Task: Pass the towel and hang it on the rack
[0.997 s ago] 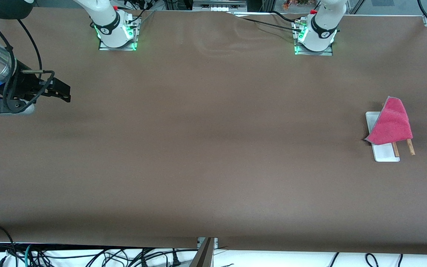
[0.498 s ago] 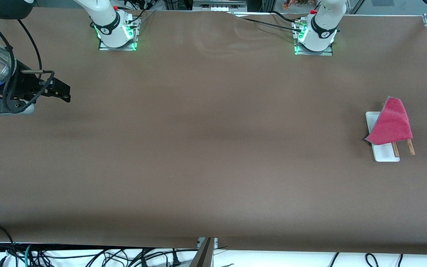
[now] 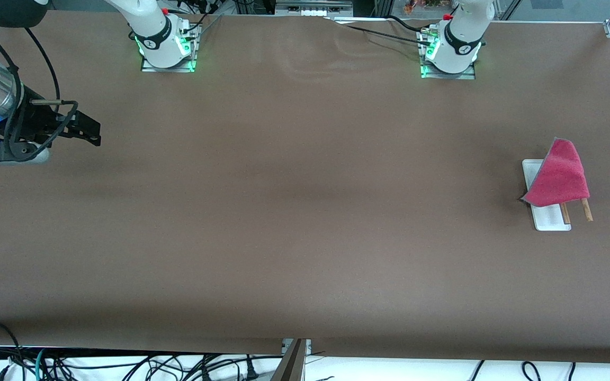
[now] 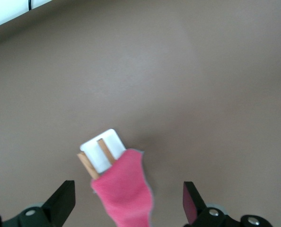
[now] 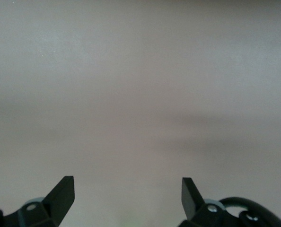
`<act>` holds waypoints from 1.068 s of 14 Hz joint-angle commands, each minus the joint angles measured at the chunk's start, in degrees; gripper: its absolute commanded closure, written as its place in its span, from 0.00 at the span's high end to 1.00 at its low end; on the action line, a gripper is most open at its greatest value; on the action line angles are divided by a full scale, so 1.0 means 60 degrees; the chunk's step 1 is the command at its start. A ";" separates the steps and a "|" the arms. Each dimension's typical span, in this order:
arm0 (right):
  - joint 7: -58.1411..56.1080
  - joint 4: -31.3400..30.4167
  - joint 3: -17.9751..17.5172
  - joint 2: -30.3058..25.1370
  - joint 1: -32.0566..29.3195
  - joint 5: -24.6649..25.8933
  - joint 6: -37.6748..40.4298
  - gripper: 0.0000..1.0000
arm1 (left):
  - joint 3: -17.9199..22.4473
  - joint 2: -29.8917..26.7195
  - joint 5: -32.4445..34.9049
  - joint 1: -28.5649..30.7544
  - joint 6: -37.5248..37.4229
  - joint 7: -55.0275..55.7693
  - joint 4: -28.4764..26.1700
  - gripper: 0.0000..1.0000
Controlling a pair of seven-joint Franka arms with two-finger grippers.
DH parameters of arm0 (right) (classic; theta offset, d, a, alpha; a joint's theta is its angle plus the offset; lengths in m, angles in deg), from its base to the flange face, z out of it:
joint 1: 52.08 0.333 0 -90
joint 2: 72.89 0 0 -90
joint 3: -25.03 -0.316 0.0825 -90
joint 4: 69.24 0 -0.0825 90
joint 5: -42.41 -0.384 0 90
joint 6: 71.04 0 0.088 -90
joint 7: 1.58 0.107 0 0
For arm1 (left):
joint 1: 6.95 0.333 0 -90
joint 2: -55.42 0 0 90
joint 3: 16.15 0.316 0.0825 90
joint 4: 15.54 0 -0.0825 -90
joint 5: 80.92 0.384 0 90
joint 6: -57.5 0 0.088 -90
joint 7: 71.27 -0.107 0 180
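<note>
Since the towel already drapes over the rack at the left arm's end of the table, you look to be at the wrap-up: your left gripper hangs spread and empty over it, your right gripper waits open, so simply clear the left arm without snagging cloth

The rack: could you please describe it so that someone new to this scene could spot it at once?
Look along the brown table toward the left arm's end. The rack stands there, a flat white base with two thin light-brown wooden rods. The pink towel draped over it covers most of it, and it is the only white-and-wood thing on the table.
</note>
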 commanded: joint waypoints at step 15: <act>0.0003 0.0121 -0.0038 0.0029 -0.0026 0.0078 -0.0021 1.00 | 0.1011 -0.3953 -0.0242 -0.3819 -0.0132 0.7360 -0.3957 1.00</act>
